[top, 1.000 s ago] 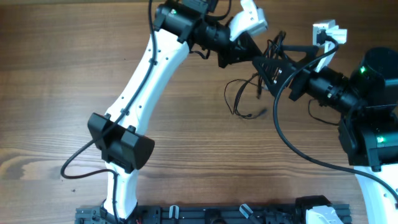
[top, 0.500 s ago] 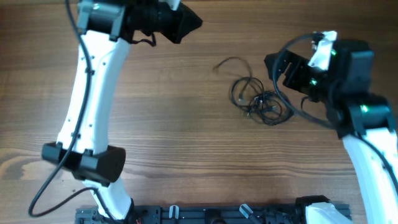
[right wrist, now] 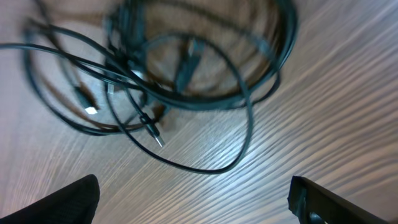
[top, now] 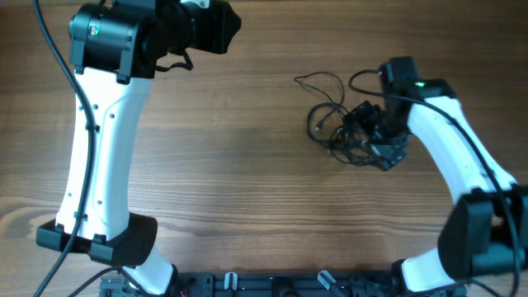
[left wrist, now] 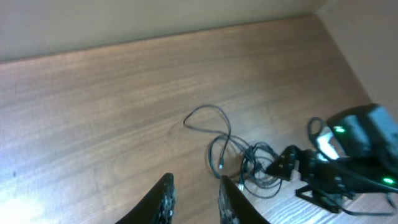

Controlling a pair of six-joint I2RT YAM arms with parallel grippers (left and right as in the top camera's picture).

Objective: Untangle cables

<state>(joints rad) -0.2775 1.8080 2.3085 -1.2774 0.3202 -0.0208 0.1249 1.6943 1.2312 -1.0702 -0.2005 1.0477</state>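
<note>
Several thin black cables (top: 340, 136) in one tangled heap

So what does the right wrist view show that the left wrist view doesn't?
Right wrist only: the cables up close, and the right hand spread wide and empty. Left wrist only: a loose strand looping away, the right arm beside the pile, and the left hand slightly parted. Both: the tangle on the wooden table, and small plug tips.
</note>
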